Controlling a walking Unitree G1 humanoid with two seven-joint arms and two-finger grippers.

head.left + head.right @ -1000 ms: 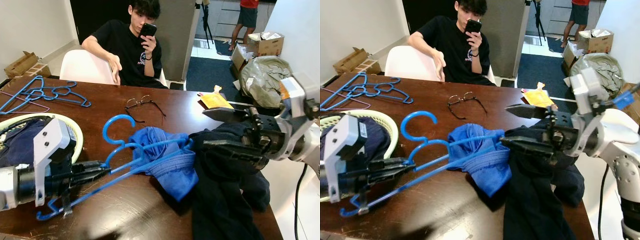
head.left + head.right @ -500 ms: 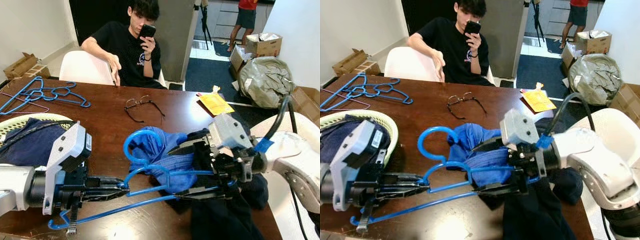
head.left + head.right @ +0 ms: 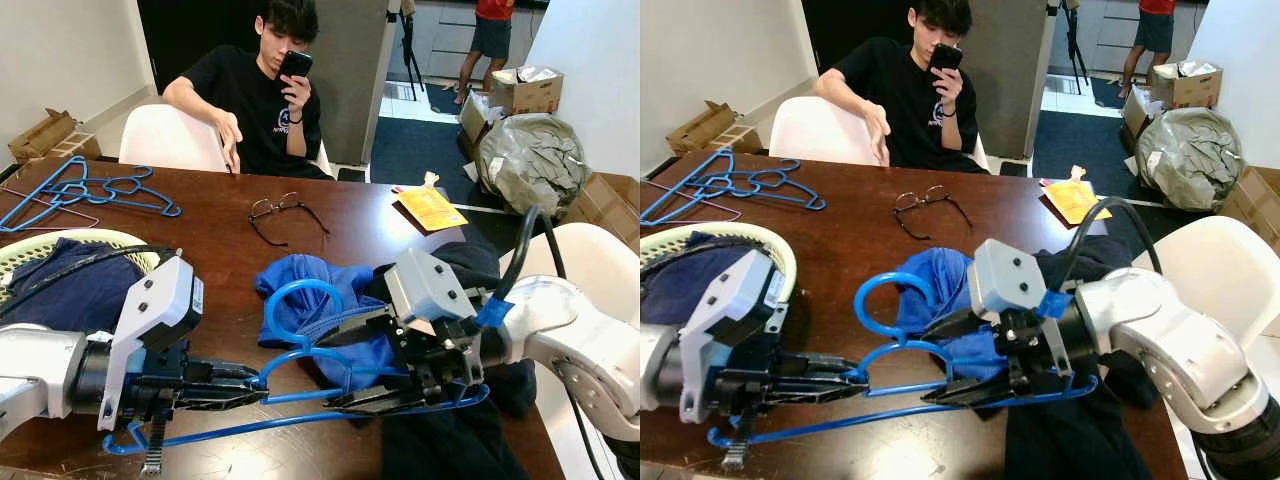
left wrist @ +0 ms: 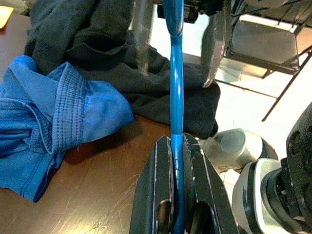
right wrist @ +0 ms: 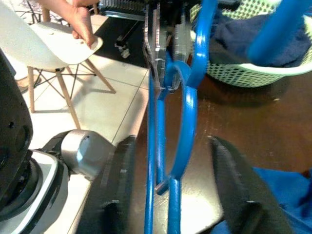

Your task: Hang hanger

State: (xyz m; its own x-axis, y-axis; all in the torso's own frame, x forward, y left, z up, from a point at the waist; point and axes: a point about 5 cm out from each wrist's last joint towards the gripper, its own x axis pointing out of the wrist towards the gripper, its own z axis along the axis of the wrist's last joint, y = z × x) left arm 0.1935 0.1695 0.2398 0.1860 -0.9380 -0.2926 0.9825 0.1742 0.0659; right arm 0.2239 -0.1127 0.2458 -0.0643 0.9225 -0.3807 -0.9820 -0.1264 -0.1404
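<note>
Left gripper [image 3: 235,384] clamped on blue plastic hanger [image 3: 300,345] over the brown wooden table [image 3: 215,225]; right gripper [image 3: 345,365] fingers apart, straddling its far end. Handover step, I'd say: right should close next. Crumpled blue shorts [image 3: 335,300] and dark garment [image 3: 450,440] crowd underneath; wire-rimmed glasses [image 3: 285,212] well clear.

A lived-in home, at its dining area: a dark brown wooden table [image 3: 210,225] with white moulded chairs [image 3: 165,138] on wooden legs, a pale green plastic laundry basket [image 3: 770,247] of dark clothes, and loose blue plastic hangers [image 3: 95,190]. Cardboard boxes [image 3: 532,88] sit on the tiled floor, and a person in a black T-shirt [image 3: 255,100] sits at the table.
</note>
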